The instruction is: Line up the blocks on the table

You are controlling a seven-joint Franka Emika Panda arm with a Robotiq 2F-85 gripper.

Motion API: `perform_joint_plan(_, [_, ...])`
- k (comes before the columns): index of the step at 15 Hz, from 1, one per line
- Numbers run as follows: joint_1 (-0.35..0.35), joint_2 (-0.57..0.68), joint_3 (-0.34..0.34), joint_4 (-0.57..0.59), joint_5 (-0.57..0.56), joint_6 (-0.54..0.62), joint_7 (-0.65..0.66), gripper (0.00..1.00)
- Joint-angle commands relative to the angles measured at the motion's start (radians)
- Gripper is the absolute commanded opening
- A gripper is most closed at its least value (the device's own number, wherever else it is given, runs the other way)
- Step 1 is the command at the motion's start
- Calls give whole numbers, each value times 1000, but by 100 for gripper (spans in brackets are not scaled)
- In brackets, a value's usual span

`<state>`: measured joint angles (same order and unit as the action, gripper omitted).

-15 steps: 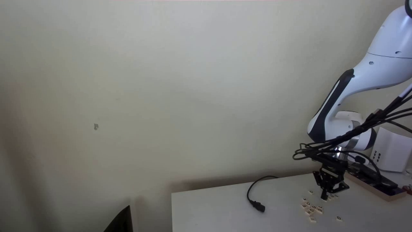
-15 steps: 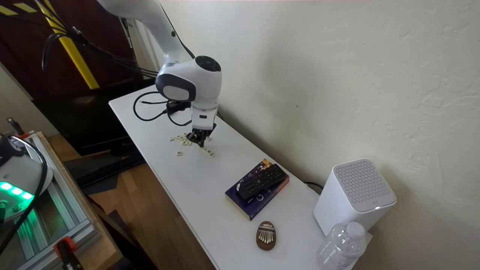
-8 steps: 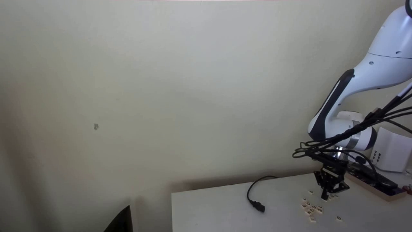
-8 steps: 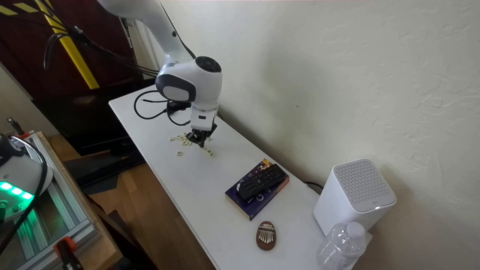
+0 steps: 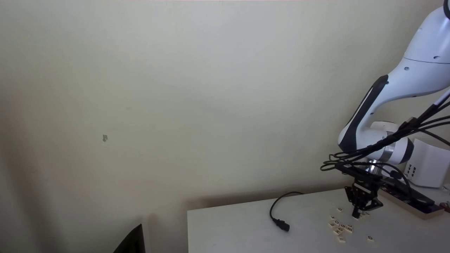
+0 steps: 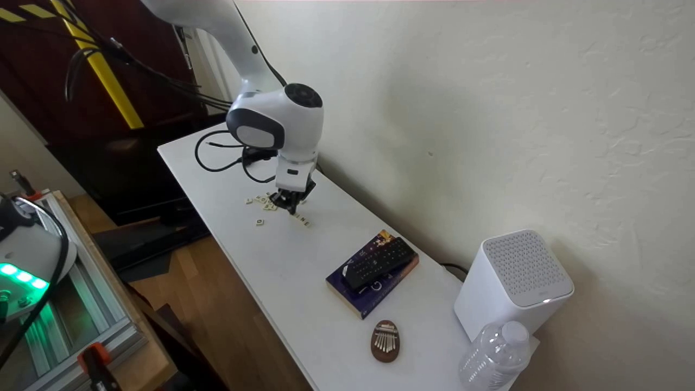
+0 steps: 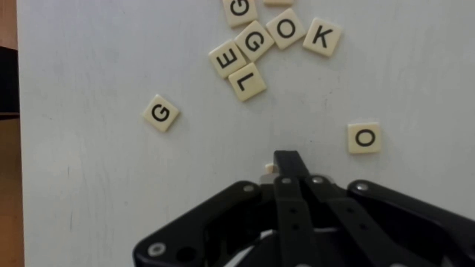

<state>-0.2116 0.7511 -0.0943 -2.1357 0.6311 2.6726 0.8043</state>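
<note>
Book [image 6: 376, 293], dark-blue, rectangular, and tan square blocks [image 7: 254, 40] are spread on off-white table [image 6: 271, 260]; row [image 6: 302, 220] seen in an exterior view is mostly hidden in wrist view by clenched black gripper [image 7: 291, 157].

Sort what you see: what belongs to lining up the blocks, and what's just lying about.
For the job:
blocks
table
pincer

Just lying about:
cable
book
remote, on the book
kalimba
white box
bottle

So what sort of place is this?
Probably a robotics lab: an exterior view shows what looks like a robot base with green lights, metal framing and a red-and-black clamp.
</note>
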Motion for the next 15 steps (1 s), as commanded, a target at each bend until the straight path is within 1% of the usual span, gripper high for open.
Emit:
perform_joint_plan(1, [-9,28,0,33,41,-21,7,0])
perform_joint_plan(8, [-9,34,-3,42,71,-39,9,0])
perform_joint_plan(15, [-11,-3,-3,17,66,-55,-9,0])
